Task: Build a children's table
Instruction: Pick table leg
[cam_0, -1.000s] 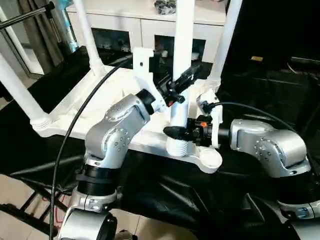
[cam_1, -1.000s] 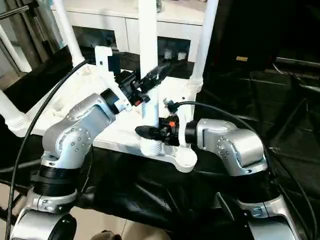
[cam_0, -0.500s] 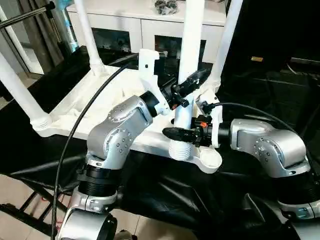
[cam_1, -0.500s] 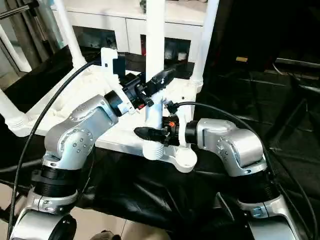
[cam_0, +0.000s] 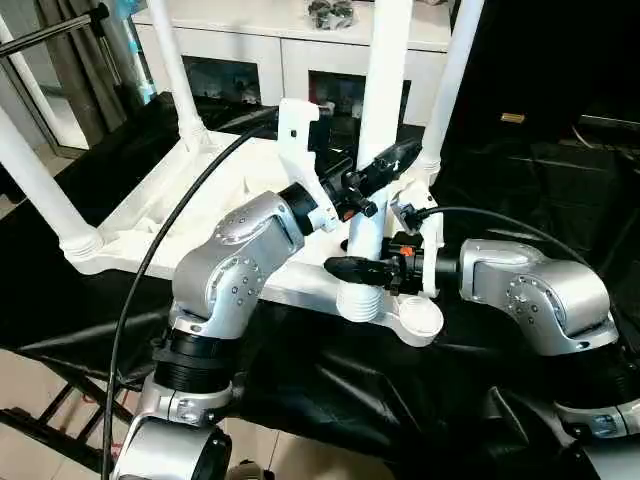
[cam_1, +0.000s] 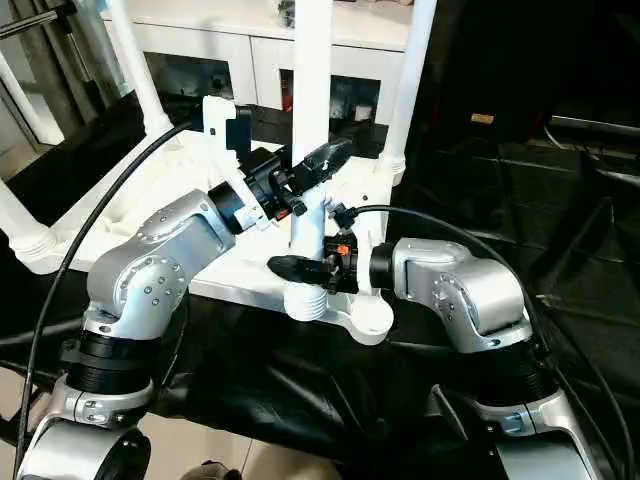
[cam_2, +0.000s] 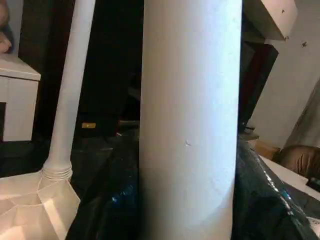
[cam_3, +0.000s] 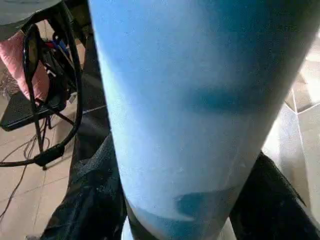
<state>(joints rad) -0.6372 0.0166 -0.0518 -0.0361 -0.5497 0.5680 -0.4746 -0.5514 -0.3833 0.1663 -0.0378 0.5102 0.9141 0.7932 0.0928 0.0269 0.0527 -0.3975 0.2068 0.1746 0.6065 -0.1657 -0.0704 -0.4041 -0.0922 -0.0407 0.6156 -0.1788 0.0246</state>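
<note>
The children's table lies upside down: a white ribbed tabletop (cam_0: 200, 210) on black cloth. Three white legs stand in its corner sockets, at the far left (cam_0: 178, 75), far right (cam_0: 450, 80) and near left (cam_0: 35, 180). A fourth leg (cam_0: 385, 80) stands almost upright at the near right. Its threaded end (cam_0: 360, 300) is just left of the open round socket (cam_0: 420, 318). My left gripper (cam_0: 385, 165) is shut on this leg at mid height. My right gripper (cam_0: 350, 268) is around it lower down, just above the thread. The same leg shows close up in the left wrist view (cam_2: 190, 125) and the right wrist view (cam_3: 190, 100).
A white cabinet (cam_0: 290, 50) with glass doors stands behind the tabletop. Black cloth (cam_0: 400, 400) covers the work surface and hangs down in front. A black cable (cam_0: 150, 260) loops past my left arm. Bare floor (cam_0: 30, 390) shows at the lower left.
My left gripper has moved slightly right with the fourth leg, which now stands straighter. The leg's threaded end sits slightly nearer the socket. My right arm has barely moved.
</note>
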